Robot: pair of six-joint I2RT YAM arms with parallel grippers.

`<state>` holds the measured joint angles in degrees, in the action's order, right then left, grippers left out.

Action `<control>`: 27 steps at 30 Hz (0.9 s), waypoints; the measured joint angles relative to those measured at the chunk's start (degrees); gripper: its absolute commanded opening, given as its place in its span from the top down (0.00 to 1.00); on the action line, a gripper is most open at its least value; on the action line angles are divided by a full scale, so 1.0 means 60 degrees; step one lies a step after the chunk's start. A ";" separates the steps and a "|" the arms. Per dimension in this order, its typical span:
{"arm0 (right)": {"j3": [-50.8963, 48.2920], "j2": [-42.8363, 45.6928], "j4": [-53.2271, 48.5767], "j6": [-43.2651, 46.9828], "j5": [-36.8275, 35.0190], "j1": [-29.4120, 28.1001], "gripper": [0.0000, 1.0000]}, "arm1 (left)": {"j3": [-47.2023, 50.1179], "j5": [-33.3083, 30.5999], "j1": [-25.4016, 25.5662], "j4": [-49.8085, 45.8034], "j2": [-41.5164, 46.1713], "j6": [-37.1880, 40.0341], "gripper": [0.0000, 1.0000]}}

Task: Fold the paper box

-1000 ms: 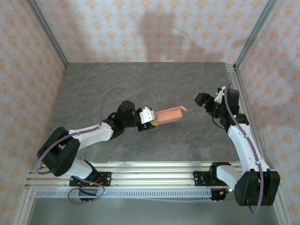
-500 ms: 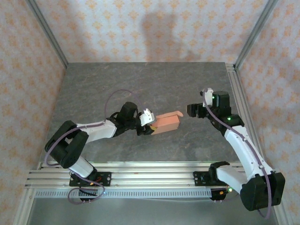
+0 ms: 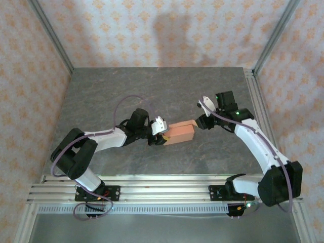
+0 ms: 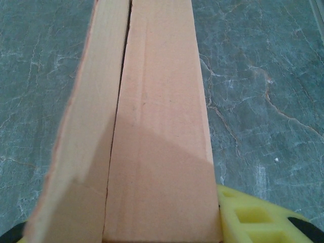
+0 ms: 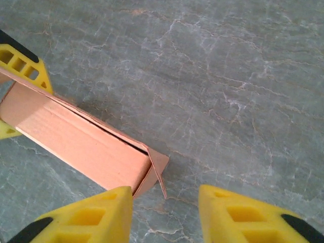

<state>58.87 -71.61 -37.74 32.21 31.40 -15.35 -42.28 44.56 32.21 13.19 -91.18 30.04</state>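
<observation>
The paper box (image 3: 180,132) is a salmon-orange card folded into a small long box, lying mid-table. My left gripper (image 3: 165,133) is shut on its left end; in the left wrist view the box (image 4: 152,131) runs away from the camera, with a yellow pad (image 4: 253,215) pressed to its side. At the box's right end an end flap (image 5: 161,169) sticks out, unclosed. My right gripper (image 3: 201,121) hangs open just right of that end; in the right wrist view its yellow fingers (image 5: 91,215) straddle the flap corner without touching it.
The grey marbled tabletop (image 3: 152,91) is bounded by patterned walls and metal frame posts (image 3: 251,81). An aluminium rail (image 3: 162,185) with both arm bases runs along the near edge.
My right gripper has swung left and down to the box's right end. My left gripper lowered the box slightly and holds it steady.
</observation>
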 measured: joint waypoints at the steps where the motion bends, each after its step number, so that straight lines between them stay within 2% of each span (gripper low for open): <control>1: 0.0098 -0.0164 -0.0073 0.0062 0.0047 0.0000 0.68 | 0.0000 0.0004 0.0000 -0.0007 0.0000 0.0000 0.55; 8: 0.0459 -0.1118 -0.0452 0.0437 0.0335 -0.0098 0.69 | -0.0011 0.0004 0.0000 -0.0036 0.0000 0.0073 0.55; 10: 0.0463 -0.1268 -0.0495 0.0488 0.0426 -0.0124 0.80 | -0.0022 0.0004 0.0000 -0.0058 0.0000 0.0076 0.55; 13: 0.0463 -0.1424 -0.0568 0.0554 0.0517 -0.0124 0.90 | -0.0062 0.0004 0.0000 -0.0131 0.0000 0.0080 0.55; 15: 0.0463 -0.1472 -0.0576 0.0612 0.0535 -0.0124 1.00 | -0.0073 0.0004 0.0000 -0.0171 0.0000 0.0098 0.55; 21: 0.0488 -0.1472 -0.0561 0.0397 0.0408 -0.0229 1.00 | -0.0073 0.0000 0.0000 -0.0175 0.0000 0.0146 0.55; 27: 0.0317 -0.1220 -0.0091 -0.1118 -0.0393 -0.0729 1.00 | -0.0073 -0.0073 -0.0011 -0.0175 0.0011 0.0138 0.55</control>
<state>60.77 -78.94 -38.28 25.50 29.04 -19.73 -42.72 44.12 32.14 12.14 -91.11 30.87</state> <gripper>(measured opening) 0.047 0.454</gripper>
